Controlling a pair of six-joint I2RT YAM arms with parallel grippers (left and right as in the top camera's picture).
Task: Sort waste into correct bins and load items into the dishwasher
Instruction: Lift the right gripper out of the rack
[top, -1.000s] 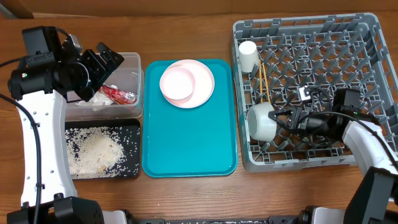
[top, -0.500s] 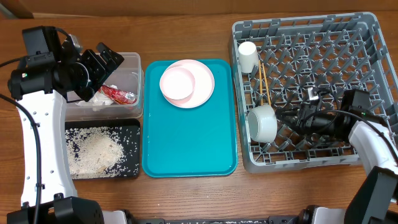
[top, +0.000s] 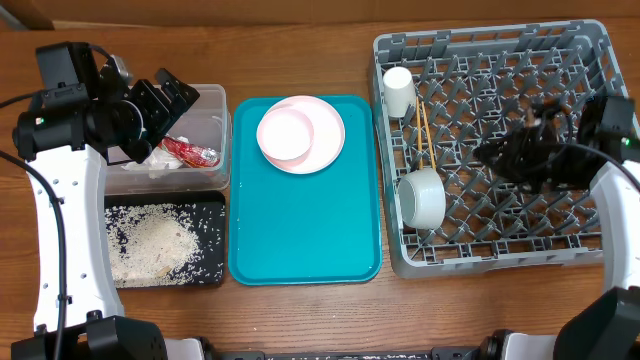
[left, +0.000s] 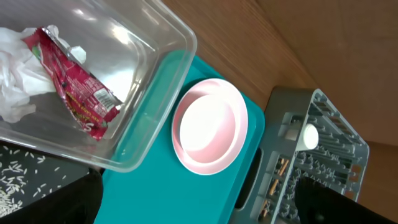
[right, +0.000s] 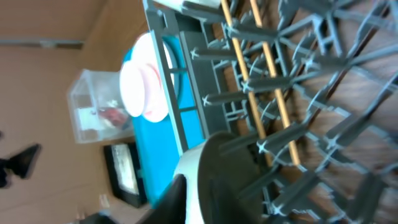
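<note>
R gripper (top: 487, 153) hovering over rack (top: 480, 262), jaws together, gripping nothing. Bowl (top: 422, 197) sitting just ahead of its tips, in rack. Farther ahead: plate (top: 328, 140) w/ 2nd bowl (top: 284, 135) waiting on teal tray (top: 300, 230). Probably next pick: lifting clear of pegs, opening before descent. Farthest: L gripper (top: 168, 103) spread wide over tub (top: 222, 130).

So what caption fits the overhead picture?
A bowl, cup and chopsticks sit in the grey rack; the pink plate lies on the teal tray.
</note>
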